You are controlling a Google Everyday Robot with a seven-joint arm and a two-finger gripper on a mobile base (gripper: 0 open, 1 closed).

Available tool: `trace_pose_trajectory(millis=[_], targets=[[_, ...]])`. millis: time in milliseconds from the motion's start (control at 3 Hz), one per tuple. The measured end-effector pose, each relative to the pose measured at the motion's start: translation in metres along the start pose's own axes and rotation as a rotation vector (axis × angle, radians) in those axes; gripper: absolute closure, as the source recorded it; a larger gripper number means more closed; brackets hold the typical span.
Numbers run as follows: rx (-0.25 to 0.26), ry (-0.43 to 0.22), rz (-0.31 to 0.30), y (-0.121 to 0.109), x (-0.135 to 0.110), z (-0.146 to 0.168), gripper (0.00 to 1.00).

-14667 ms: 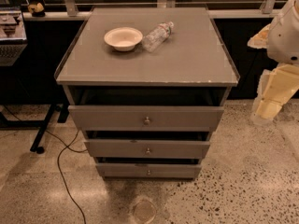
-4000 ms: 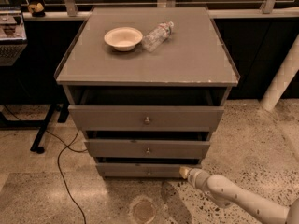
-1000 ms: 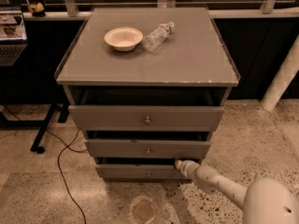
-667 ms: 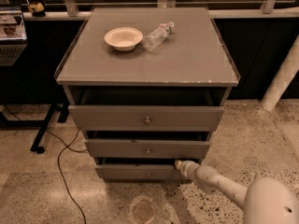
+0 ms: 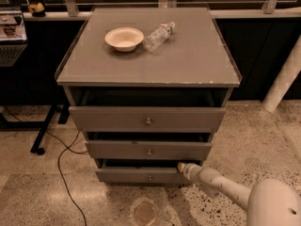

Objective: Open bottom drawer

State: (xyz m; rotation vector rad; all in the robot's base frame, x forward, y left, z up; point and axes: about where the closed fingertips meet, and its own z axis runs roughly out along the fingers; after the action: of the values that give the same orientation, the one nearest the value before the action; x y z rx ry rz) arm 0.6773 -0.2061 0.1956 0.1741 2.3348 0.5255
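Note:
The bottom drawer [image 5: 136, 175] is the slimmest grey front at the foot of the cabinet, with a small round knob [image 5: 150, 177] at its centre. It stands pulled out a little, with a dark gap above its front. My gripper [image 5: 181, 166] is at the end of the cream arm that comes in from the lower right. Its tip sits at the top right edge of the bottom drawer's front, at the gap. The fingers are too hidden to read.
The middle drawer [image 5: 148, 149] and top drawer [image 5: 147, 118] also stand slightly out. A white bowl [image 5: 124, 38] and a lying plastic bottle [image 5: 158, 36] are on the cabinet top [image 5: 197, 60]. A black cable [image 5: 63, 173] trails on the floor at left; a white post [image 5: 284, 79] stands at right.
The arm and the gripper have hardly moved in the last second; earlier the gripper was lower and further right.

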Motion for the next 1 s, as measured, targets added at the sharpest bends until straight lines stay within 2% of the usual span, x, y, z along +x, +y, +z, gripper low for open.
trace_pose_trajectory(millis=[333, 667, 1000], targets=[[0.016, 0.031, 0.032, -0.006, 0.012, -0.008, 1.00], [0.016, 0.031, 0.032, -0.005, 0.011, -0.009, 1.00], [0.045, 0.088, 0.078, -0.014, 0.036, -0.023, 1.00]])
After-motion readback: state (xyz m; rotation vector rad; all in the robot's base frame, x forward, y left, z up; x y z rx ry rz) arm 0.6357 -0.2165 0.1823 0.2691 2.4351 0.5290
